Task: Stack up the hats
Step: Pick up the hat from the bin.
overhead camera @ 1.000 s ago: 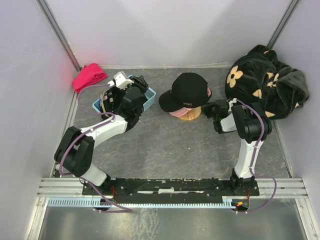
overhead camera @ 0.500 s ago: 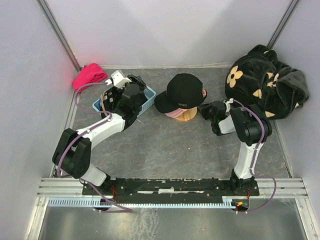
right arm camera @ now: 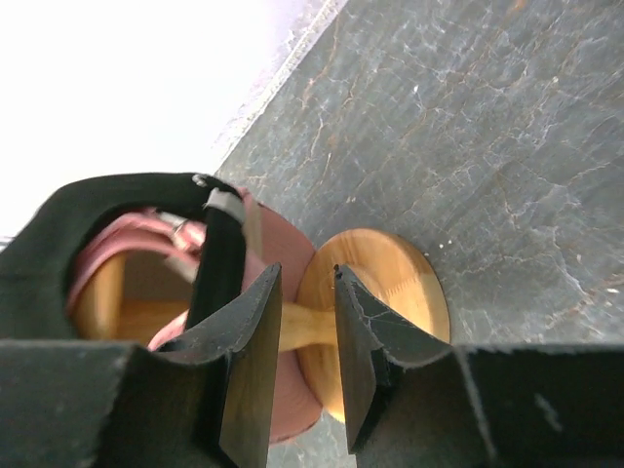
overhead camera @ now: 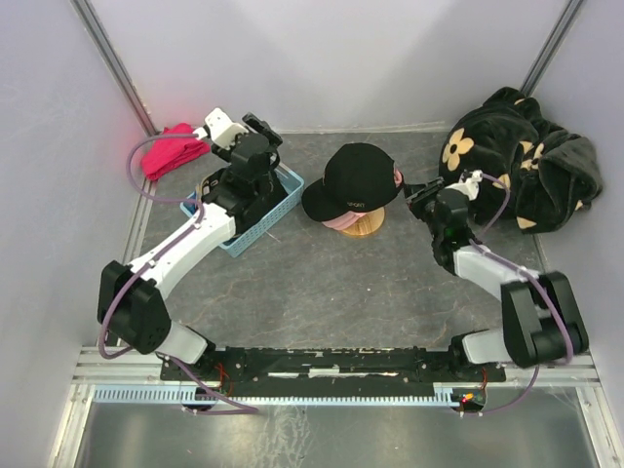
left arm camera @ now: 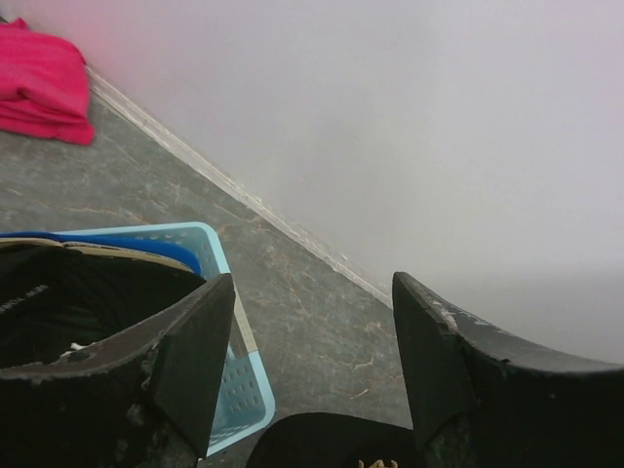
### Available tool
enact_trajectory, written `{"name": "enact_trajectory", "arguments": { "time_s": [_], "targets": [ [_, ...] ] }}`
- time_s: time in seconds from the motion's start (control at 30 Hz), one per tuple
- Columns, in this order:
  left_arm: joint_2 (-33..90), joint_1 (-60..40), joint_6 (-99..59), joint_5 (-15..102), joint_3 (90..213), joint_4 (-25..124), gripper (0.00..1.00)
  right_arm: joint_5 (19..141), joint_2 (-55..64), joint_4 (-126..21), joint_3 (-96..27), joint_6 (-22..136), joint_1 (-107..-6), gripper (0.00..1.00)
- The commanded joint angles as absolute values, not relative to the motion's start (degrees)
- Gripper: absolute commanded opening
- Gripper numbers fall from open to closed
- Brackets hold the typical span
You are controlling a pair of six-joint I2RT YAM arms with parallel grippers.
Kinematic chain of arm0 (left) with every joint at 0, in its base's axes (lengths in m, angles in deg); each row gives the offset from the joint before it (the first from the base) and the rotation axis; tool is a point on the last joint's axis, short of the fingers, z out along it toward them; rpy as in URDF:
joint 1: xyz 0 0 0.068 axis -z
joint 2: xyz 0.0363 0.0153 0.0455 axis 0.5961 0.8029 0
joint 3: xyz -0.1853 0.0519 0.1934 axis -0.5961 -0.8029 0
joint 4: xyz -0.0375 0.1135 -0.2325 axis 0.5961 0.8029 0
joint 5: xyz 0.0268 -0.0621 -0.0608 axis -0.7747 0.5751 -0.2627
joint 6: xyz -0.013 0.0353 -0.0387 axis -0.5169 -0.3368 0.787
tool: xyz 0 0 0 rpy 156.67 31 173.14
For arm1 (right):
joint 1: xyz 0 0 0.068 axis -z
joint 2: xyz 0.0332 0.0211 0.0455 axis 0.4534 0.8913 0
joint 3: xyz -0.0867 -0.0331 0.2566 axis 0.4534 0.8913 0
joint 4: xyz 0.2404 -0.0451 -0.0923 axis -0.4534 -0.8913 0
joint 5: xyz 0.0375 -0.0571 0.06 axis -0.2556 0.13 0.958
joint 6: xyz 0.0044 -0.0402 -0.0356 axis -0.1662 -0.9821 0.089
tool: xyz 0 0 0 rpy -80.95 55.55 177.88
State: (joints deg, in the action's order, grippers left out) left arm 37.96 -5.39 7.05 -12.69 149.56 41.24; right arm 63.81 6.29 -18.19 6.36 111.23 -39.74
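Note:
A black hat [overhead camera: 359, 178] sits on a pink hat [overhead camera: 343, 222] over a round wooden stand [overhead camera: 369, 227] at the middle back. In the right wrist view, the black hat [right arm camera: 107, 224], the pink hat [right arm camera: 285, 255] and the stand's base [right arm camera: 390, 302] lie just past my right gripper [right arm camera: 305, 271]. That gripper [overhead camera: 415, 194] is open beside the stack's right side and holds nothing. My left gripper [overhead camera: 265, 129] is open and empty above a light blue basket [overhead camera: 238, 244]. In the basket [left arm camera: 232, 390] I see a black hat [left arm camera: 78, 307] and a blue hat's brim [left arm camera: 146, 250].
A red-pink cloth bundle [overhead camera: 175, 151] lies in the back left corner. A big black plush fabric with beige flowers [overhead camera: 522, 161] fills the back right. Walls close the back and both sides.
My right gripper has opened, and its arm has swung out to the right. The left arm lifted and reached back over the basket, jaws wider. The hat stack shifted slightly left.

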Motion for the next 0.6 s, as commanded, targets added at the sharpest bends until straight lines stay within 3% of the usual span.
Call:
{"name": "enact_trajectory", "arguments": {
  "time_s": [0.0,0.3,0.57],
  "targets": [
    [34.8,-5.9,10.1,-17.5,154.3,51.0,0.75,61.4,-5.4,-29.7,7.7,103.4,-40.7,0.37],
    [42.7,-5.9,9.3,-24.3,164.6,74.3,0.85,61.3,-15.4,-48.7,-4.0,89.5,-47.6,0.38],
    [49.0,-7.7,17.8,-32.1,168.9,95.1,0.87,62.7,-16.9,-48.9,-6.2,87.8,-51.3,0.39]
  ]
}}
